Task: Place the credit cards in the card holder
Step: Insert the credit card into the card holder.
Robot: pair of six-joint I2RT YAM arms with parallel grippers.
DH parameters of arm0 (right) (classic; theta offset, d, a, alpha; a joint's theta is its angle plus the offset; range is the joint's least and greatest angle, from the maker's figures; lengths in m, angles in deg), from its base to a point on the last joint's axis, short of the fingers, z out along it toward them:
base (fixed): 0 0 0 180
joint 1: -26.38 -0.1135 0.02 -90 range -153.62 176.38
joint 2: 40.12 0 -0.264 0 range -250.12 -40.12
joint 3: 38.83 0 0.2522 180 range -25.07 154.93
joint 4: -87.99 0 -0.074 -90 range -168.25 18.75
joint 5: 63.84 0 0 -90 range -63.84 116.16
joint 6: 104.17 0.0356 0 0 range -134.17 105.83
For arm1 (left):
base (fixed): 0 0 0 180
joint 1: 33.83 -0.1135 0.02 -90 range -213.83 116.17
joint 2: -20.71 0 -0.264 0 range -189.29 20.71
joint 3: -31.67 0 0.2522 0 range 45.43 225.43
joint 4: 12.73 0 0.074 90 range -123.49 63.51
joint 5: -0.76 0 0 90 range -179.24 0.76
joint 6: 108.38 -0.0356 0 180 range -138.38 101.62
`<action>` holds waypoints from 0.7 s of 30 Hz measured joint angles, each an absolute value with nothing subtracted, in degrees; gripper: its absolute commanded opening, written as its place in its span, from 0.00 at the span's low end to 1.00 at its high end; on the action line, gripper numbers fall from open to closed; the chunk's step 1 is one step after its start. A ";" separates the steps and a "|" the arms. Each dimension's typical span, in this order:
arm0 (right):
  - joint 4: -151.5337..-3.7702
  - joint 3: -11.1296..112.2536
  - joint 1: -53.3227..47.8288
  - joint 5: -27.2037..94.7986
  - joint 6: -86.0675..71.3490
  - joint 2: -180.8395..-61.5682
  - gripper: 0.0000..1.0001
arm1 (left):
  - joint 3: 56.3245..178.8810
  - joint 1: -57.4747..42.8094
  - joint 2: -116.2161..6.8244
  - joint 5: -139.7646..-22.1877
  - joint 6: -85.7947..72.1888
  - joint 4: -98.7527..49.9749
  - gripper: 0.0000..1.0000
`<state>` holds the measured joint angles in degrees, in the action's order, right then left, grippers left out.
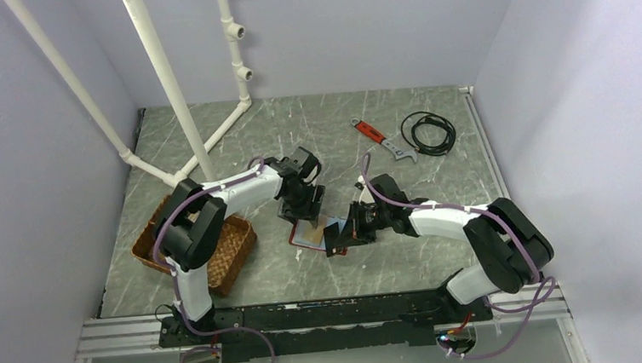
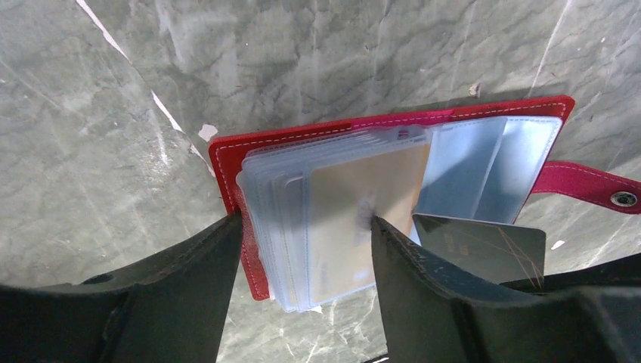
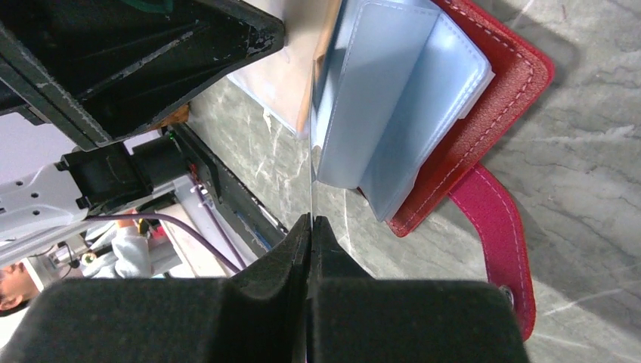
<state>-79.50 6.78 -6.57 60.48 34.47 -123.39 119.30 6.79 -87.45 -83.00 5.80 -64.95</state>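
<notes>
The red card holder (image 1: 298, 239) lies open on the table, with its clear sleeves fanned out. It also shows in the left wrist view (image 2: 227, 162) and the right wrist view (image 3: 491, 121). A gold-brown card (image 2: 363, 197) sits in the top left sleeve. My left gripper (image 1: 301, 208) is open, and its fingers (image 2: 227, 234) straddle the left stack of sleeves from above. My right gripper (image 1: 351, 231) is shut on a dark card (image 2: 484, 246). It holds this card on edge (image 3: 311, 181) at the near side of the holder, beside the pale blue right sleeves (image 3: 393, 98). No other cards are in view.
A brown wicker tray (image 1: 220, 248) stands to the left of the holder. A red-handled wrench (image 1: 374, 135) and a coiled black cable (image 1: 429, 131) lie at the back right. White pipes (image 1: 165, 73) rise at the back left. The holder's red snap strap (image 2: 589, 185) sticks out to one side.
</notes>
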 measured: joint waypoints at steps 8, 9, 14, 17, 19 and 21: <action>-82.19 6.08 -5.78 62.25 35.08 -123.96 0.00 | 119.36 6.11 -87.45 -81.62 5.89 -64.95 0.42; -82.48 6.02 -5.65 62.52 35.15 -124.17 0.00 | 119.36 5.72 -87.45 -80.99 6.02 -65.08 0.42; -83.83 5.95 -5.15 63.28 35.78 -125.94 0.00 | 119.26 4.97 -87.45 -79.74 6.24 -65.10 0.40; -85.25 5.60 -5.08 64.24 36.22 -126.73 0.00 | 118.84 4.87 -87.23 -79.41 6.28 -64.64 0.41; -86.13 5.28 -5.02 64.64 36.48 -126.77 0.00 | 118.49 4.76 -87.01 -79.08 6.28 -64.29 0.41; -87.02 4.99 -4.82 65.09 36.81 -126.77 0.00 | 118.21 4.65 -86.81 -78.80 6.30 -64.01 0.41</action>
